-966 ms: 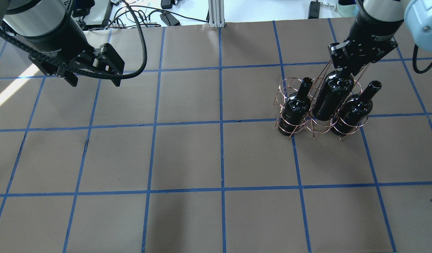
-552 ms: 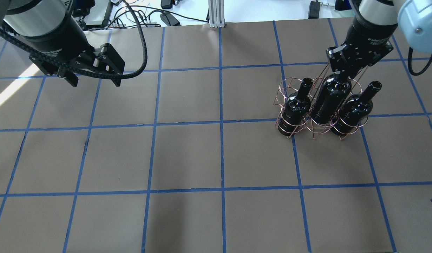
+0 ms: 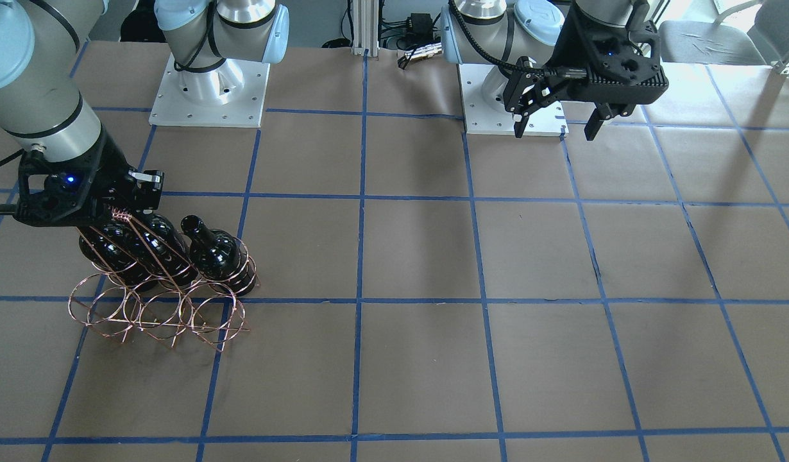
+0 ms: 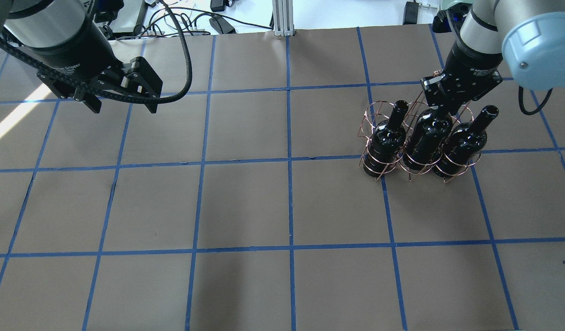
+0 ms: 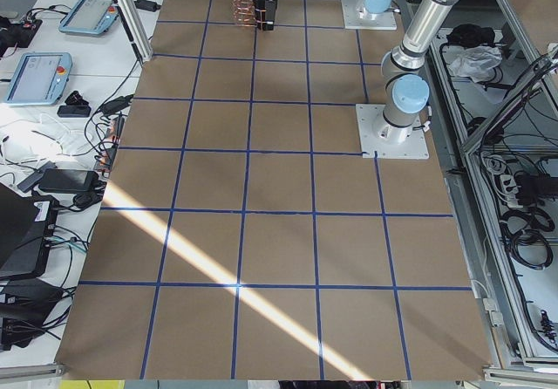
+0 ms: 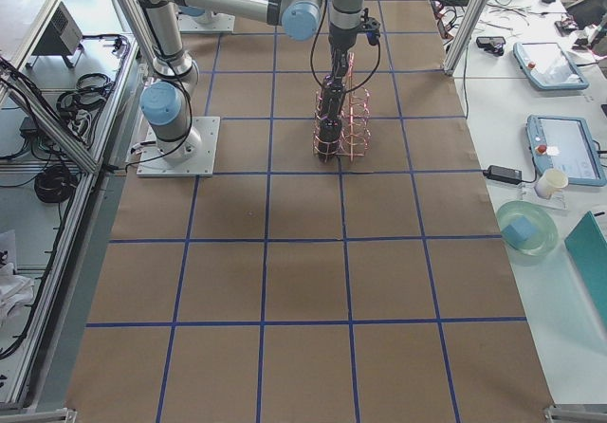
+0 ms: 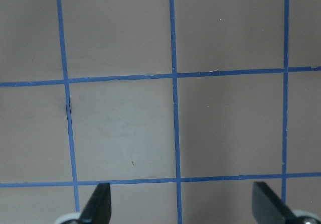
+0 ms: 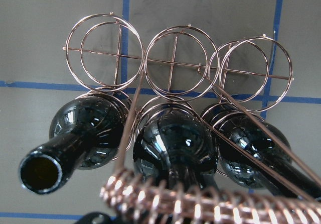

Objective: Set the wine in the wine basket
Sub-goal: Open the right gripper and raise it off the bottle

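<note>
The wine (image 4: 427, 138) is standing upright in the middle ring of the wine basket (image 3: 152, 319), in the row nearer the robot, with its body sitting down inside the copper wire. The right gripper (image 4: 441, 110) is closing on its slim neck from above, so the neck is hiding between the fingers, and the gripper is sitting just beside the top of the basket's wire-wrapped handle (image 8: 200, 204). Two other bottles (image 4: 387, 140) are occupying the end rings of the same row, one on each side of the wine, while the three rings of the basket's far row are showing only bare wire. The right arm (image 4: 533, 55) is reaching out over the basket with its elbow raised and its wrist pointing steeply downward. Well apart from the basket, toward the robot's left, the left arm (image 4: 48, 27) is holding the left gripper (image 4: 122, 106) above the brown table (image 4: 245, 202), facing down at the blue grid lines, with its two fingers spreading wide apart and nothing lying between them.
</note>
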### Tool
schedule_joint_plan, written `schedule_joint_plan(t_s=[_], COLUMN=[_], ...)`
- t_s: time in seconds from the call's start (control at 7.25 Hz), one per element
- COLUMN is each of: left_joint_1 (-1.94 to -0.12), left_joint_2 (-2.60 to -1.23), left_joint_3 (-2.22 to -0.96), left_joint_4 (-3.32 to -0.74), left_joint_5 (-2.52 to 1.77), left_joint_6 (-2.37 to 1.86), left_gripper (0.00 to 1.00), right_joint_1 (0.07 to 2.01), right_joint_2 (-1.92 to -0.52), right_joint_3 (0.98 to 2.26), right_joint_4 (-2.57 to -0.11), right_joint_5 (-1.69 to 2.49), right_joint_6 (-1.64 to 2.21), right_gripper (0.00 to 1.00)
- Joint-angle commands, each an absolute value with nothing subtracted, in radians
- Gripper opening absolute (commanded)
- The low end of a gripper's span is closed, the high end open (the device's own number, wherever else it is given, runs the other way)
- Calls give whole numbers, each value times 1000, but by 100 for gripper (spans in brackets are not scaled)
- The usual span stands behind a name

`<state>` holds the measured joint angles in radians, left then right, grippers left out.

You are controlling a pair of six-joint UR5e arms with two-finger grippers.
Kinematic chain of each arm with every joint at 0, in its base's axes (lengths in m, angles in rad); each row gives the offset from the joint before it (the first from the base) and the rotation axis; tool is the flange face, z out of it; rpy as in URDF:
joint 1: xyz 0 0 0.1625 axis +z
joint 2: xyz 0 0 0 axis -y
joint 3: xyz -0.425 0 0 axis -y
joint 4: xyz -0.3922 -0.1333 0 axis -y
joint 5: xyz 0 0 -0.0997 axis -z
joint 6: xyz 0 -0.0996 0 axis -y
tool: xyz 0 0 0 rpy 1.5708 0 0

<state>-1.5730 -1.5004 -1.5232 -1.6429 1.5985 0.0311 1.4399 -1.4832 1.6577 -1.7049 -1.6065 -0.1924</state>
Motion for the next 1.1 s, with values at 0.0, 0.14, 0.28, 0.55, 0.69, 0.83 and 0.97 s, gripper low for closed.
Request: schedule_joint_plan(t_s=[0.0, 0.14, 0.28, 0.55, 0.69, 0.83, 0.97], left_joint_1=[-1572, -1572, -1572, -1572, -1572, -1571, -1572], left_joint_2=[-1500, -1500, -1500, -1500, -1500, -1499, -1499], left_joint_3=[-1523, -1523, -1523, -1523, -1523, -1522, -1522], left_joint_4=[-1643, -1643, -1643, -1643, -1643, -1643, -1643], left_joint_5=[1598, 1598, 1598, 1600, 1598, 1601, 1600], left_joint_6=[31, 31, 31, 31, 31, 32, 31], left_gripper=[100, 100, 100, 100, 100, 100, 100], right_joint_1=[1420, 1420, 1420, 1430, 1439, 1474, 1527], right_joint_2=[-1483, -1479, -1473, -1489, -1505, -1532, -1563], right_joint_3=[1683, 1684, 1686, 1654, 1596, 1524, 1466], right_joint_4=[-1709, -1709, -1709, -1704, -1657, -1579, -1509], right_joint_5=[-1594, -1595, -1597, -1611, -1609, -1609, -1608], right_joint_6=[-190, -189, -187, -169, -143, -127, -56], right_gripper=[9, 24, 63, 100, 100, 100, 100])
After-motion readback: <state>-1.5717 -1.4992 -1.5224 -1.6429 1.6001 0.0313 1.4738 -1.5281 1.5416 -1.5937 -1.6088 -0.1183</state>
